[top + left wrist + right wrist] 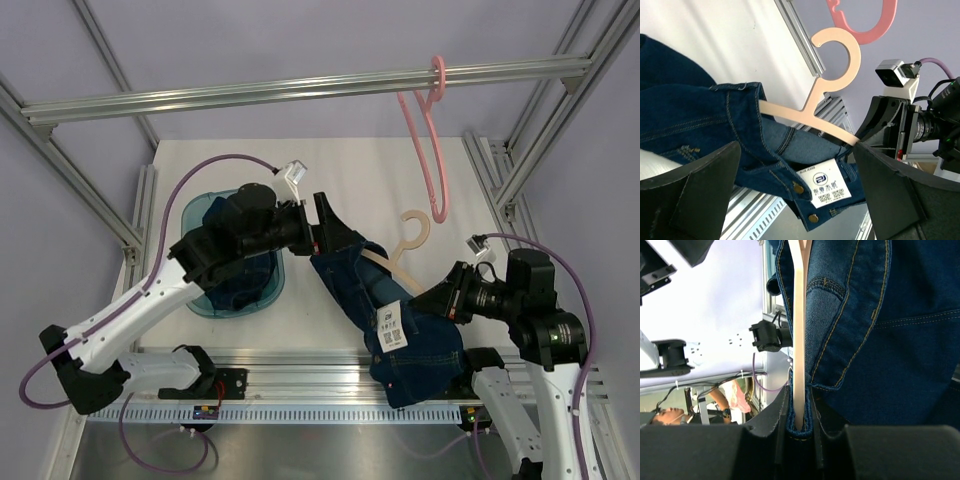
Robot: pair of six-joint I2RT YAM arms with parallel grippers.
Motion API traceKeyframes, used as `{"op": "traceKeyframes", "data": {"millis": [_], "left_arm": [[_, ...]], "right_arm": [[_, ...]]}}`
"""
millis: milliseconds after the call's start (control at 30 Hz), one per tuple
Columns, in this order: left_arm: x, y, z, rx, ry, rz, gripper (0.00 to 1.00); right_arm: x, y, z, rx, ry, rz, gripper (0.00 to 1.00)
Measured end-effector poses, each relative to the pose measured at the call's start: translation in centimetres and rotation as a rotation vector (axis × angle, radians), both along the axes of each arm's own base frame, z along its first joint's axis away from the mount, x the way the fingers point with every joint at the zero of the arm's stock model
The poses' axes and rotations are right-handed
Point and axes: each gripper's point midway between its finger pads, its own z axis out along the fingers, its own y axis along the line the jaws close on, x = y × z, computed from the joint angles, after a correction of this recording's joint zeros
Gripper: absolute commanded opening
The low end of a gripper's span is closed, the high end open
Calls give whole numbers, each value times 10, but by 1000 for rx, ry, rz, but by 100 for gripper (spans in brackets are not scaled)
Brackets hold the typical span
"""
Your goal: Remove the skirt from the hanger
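My R hand (799, 427) is clamped on the hanger (790, 112) end w/ denim pinched in — skirt (410, 350) hangs on it above the surface (350, 170). L hand (797, 150) spread wide apart — at the skirt's other end.

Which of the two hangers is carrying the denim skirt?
The cream hanger, threaded through the skirt; the pink hanger hangs bare from the overhead rail.

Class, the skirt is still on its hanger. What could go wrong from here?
1. The right gripper pinches the beige hooked hanger and a fold of the dark blue denim skirt together, so pulling may strain the cloth instead of freeing it.
2. The open left gripper straddles both skirt and hanger; closing might catch the hanger too.
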Motion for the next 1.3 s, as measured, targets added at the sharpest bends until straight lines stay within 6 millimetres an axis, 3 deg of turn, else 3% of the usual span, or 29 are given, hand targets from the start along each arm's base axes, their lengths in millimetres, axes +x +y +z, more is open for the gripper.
{"op": "traceKeyframes", "data": {"millis": [167, 300, 500, 633, 867, 967, 1100, 1167, 1300], "left_arm": [[4, -21, 11, 3, -21, -23, 98], [6, -44, 36, 3, -86, -41, 96], [1, -70, 63, 22, -188, -55, 93], [-5, -77, 52, 77, -217, -62, 90], [-1, -83, 14, 225, -230, -42, 81], [2, -82, 5, 265, -235, -30, 75], [2, -80, 2, 286, -246, -19, 53], [1, -80, 2, 293, -249, -18, 37], [0, -79, -3, 316, -251, -26, 21]], "right_arm": [[-1, 3, 19, -4, -27, 34, 0], [0, 5, 36, -7, -64, 65, 0], [-1, 10, 38, 2, -50, 101, 0], [-3, 14, 42, 15, -54, 123, 0], [-8, 22, 50, 46, -59, 164, 0], [-9, 24, 53, 58, -59, 174, 0], [-9, 27, 57, 75, -58, 175, 0], [-7, 28, 59, 80, -60, 174, 0], [-5, 29, 64, 86, -63, 174, 0]]}}
